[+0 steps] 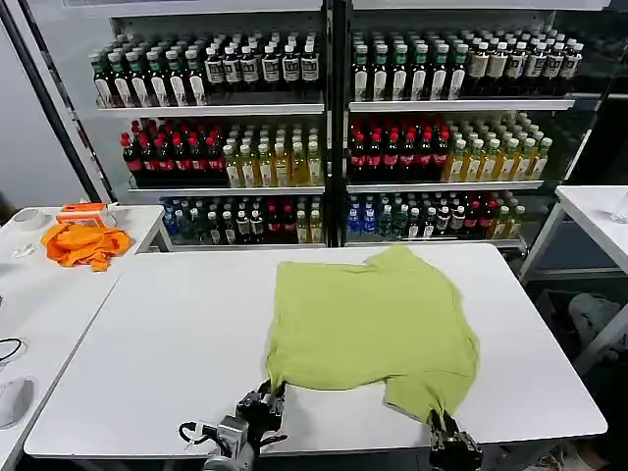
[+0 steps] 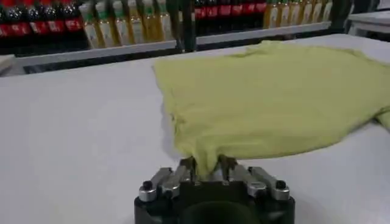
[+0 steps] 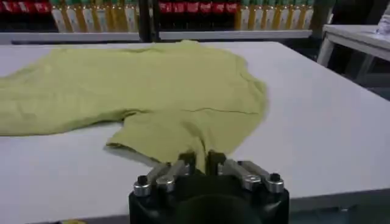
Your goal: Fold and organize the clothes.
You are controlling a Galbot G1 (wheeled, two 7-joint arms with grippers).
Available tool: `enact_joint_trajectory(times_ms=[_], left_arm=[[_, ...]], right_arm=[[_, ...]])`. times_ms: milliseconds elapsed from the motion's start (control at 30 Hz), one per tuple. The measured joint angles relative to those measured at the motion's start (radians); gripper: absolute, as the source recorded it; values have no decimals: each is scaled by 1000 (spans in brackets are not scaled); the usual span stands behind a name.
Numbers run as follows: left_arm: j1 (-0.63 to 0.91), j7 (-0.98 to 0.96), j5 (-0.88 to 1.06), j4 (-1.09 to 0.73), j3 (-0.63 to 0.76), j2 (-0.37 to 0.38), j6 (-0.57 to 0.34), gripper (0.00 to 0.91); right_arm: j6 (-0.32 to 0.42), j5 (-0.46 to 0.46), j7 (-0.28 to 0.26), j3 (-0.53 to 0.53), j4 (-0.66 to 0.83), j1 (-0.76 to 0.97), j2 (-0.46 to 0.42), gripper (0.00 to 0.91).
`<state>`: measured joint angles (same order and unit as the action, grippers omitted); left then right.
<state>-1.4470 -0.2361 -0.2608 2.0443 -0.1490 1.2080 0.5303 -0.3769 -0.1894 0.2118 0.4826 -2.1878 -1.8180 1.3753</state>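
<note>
T-shirt [image 1: 373,324] flat on counter [image 1: 167,343]; my left fingers [image 2: 207,172] pinch its near corner, right fingers [image 3: 201,163] pinch its sleeve hem.

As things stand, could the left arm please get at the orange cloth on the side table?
Probably not: the left claw is shut on the T-shirt at the table's near edge, and the orange cloth lies far off on another table.

Bottle-stocked shelves [image 1: 324,128] behind white table [image 1: 177,334]
</note>
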Motion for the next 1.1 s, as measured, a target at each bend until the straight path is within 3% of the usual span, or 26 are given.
enact_joint_trajectory(times_ms=[633, 1100], left_arm=[[-60, 48, -67, 154, -72, -66, -66, 20], [35, 78, -114, 126, -75, -130, -95, 20]], right_arm=[[11, -44, -8, 78, -130, 7, -53, 0], [-17, -119, 5, 85, -59, 191, -161, 0]])
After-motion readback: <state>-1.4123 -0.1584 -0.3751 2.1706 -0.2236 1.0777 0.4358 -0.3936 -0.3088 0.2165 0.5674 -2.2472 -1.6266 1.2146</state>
